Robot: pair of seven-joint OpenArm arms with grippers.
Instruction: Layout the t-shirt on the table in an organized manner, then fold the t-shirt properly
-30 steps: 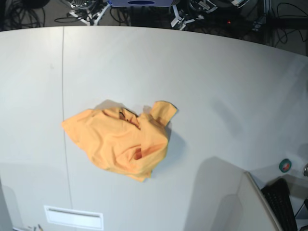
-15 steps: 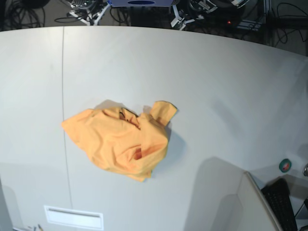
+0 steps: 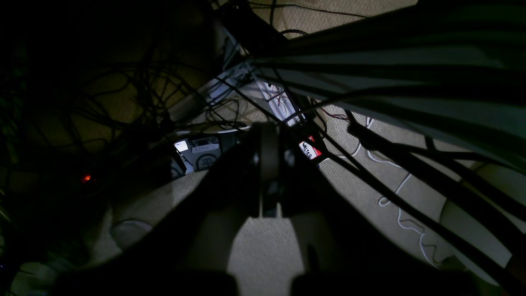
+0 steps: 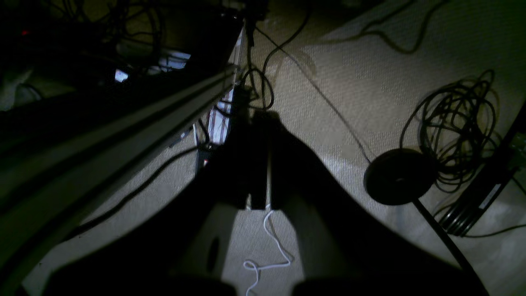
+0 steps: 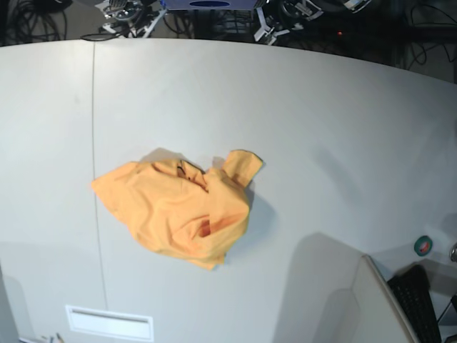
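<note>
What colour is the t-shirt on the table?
Plain light orange; the t-shirt shows best in the base view.

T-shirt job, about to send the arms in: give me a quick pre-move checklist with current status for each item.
1. T-shirt lying on the table: ok.
2. T-shirt laid out flat: not ok, it sits in a crumpled heap with one sleeve sticking up toward the far edge.
3. Bare table around the heap to spread it: ok on all sides.
4. Left hand ready to grasp: not ok, shut, holding nothing, pointed at the cabled floor.
5. Right hand ready to grasp: not ok, shut, holding nothing, also pointed at the floor.
6. Arms over the table: not ok, both show past the far edge in the base view.
</note>
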